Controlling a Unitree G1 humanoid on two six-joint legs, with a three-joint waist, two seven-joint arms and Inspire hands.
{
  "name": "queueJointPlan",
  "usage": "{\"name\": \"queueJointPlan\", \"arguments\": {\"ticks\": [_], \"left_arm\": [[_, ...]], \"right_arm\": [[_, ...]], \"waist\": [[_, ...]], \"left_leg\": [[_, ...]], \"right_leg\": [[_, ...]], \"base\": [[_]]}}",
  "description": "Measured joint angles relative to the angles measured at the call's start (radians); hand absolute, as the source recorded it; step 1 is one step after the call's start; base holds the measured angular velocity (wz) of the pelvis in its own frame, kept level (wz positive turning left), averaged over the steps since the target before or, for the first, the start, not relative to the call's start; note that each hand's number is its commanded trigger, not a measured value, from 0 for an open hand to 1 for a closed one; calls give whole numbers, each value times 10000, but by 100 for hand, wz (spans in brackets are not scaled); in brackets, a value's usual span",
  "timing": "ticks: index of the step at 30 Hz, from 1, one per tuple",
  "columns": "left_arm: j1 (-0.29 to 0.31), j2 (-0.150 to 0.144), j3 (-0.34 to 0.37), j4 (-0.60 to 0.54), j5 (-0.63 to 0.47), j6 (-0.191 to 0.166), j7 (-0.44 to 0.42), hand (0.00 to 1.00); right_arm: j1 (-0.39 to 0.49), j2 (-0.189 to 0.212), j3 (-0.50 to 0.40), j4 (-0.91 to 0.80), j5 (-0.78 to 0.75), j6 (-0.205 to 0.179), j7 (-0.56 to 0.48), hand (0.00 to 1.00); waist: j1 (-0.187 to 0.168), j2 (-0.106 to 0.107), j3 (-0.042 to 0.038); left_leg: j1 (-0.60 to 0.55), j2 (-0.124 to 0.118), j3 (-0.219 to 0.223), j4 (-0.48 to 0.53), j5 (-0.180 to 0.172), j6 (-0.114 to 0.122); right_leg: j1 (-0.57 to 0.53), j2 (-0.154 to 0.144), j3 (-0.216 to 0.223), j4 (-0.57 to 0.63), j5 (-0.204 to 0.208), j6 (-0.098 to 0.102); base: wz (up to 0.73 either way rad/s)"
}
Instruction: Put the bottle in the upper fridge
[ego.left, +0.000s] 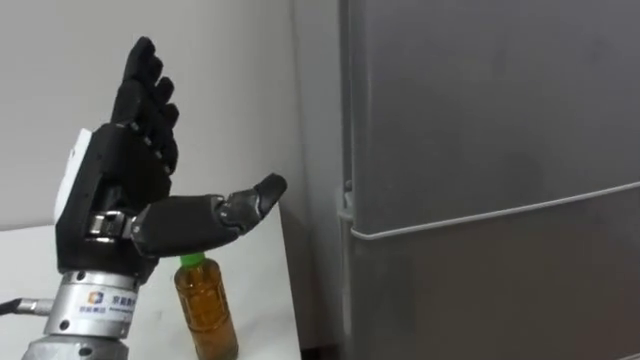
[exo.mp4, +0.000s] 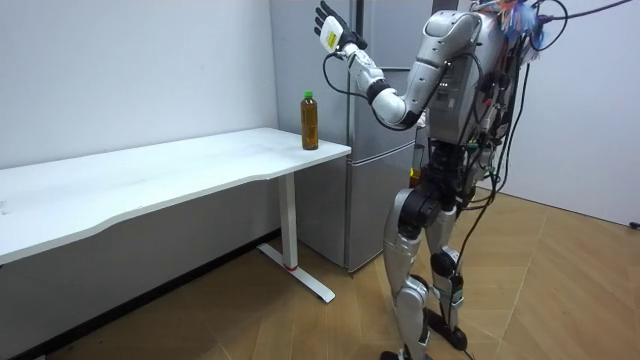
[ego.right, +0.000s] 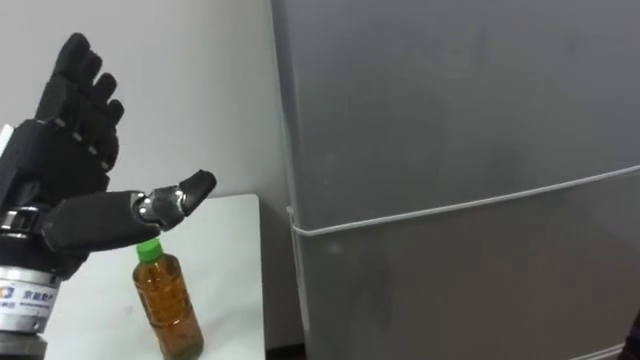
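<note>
Left hand (ego.left: 120, 190), open and empty, hangs above the green-capped bottle (ego.left: 205, 310); a clumsy descent might knock it off the table (ego.left: 265, 310) corner beside the shut fridge (ego.left: 480, 150)

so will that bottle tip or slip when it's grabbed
The bottle looks nearly full of amber liquid, so it is probably heavy for its size. Tall, narrow and near the table edge, it may tip if pushed. Its smooth sides could slip.

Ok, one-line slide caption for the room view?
Robot faces the closed fridge, left hand raised open; the bottle stands untouched on the white table's end.
</note>
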Motion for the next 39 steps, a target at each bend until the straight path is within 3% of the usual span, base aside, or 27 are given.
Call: {"name": "queueJointPlan", "arguments": {"ticks": [8, 14, 21, 24, 31, 38, 39], "left_arm": [[-448, -98, -835, -496, -331, 176, -526, 0], [-526, -124, -1363, -496, -559, 238, -953, 0], [-525, -83, -1571, -464, -1656, 431, -1435, 0], [-525, -82, -1757, -458, -1654, 678, -1743, 0], [-525, -83, -1945, -460, -1657, 696, -1877, 0], [-522, -283, -2096, -402, -1651, 707, -1878, 0], [-522, -325, -2096, -361, -1652, 703, -1878, 37]], "right_arm": [[-298, -49, 32, 339, 32, 94, 163, 0], [-300, -141, 64, 315, 218, 76, 159, 0], [-405, -125, 273, 322, 363, 117, 115, 0], [-417, -152, 413, 318, 379, 119, 108, 0], [-441, -224, 524, 319, 354, 190, 124, 0], [-519, -400, 919, 304, 359, 195, 127, 0], [-519, -418, 926, 300, 355, 197, 127, 0]], "waist": [[-243, 68, -89], [-277, 247, -8], [-297, 150, 57], [-302, 147, 59], [-264, 247, 3], [-237, 275, 72], [-229, 296, 68]], "left_leg": [[8, 0, 10, -6, 2, 2], [17, 6, 84, -36, 6, 1], [-29, 19, 159, -24, 8, -1], [-58, 17, 155, -24, 7, -2], [-58, 16, 101, -30, 7, -2], [-79, 8, -4, -31, 7, -2], [-80, 8, -5, -31, 7, -2]], "right_leg": [[-13, 3, 27, 2, 17, -3], [-65, 6, 86, 18, 18, -4], [-139, 14, 160, -5, 18, -5], [-137, 15, 143, -50, 17, -4], [-128, 14, 108, -43, 17, -4], [-100, 11, 11, -19, 18, -4], [-99, 11, 10, -18, 18, -4]], "base": [[0], [-3], [-3], [0], [0], [4], [0]]}}
